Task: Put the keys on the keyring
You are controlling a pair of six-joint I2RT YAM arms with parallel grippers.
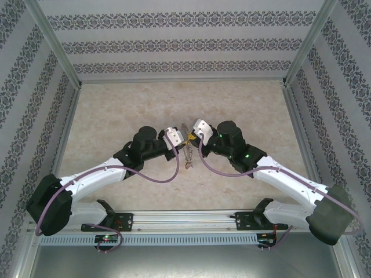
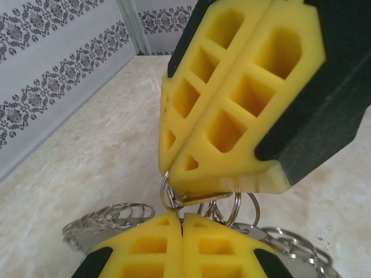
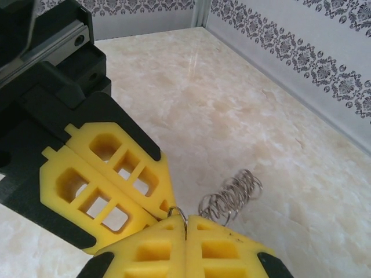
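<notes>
Above the middle of the table my left gripper [image 1: 184, 139] and right gripper [image 1: 191, 137] meet tip to tip, with the keyring [image 1: 188, 155] dangling below them. In the left wrist view the left gripper [image 2: 181, 222] is shut on a thin wire of the keyring [image 2: 110, 217]. Facing it, the right gripper [image 2: 200, 188] is clamped on a small ring and a flat metal strip; whether that strip is a key I cannot tell. From the right wrist, the right gripper [image 3: 186, 223] pinches a small ring, and the silver loops of the keyring [image 3: 232, 197] bunch behind it. No coloured key heads can be made out.
The marbled beige table [image 1: 116, 110] is enclosed by patterned walls [image 1: 185, 43] with metal frame posts [image 1: 55, 43] at the corners. The mounting rail [image 1: 185, 223] runs along the near edge.
</notes>
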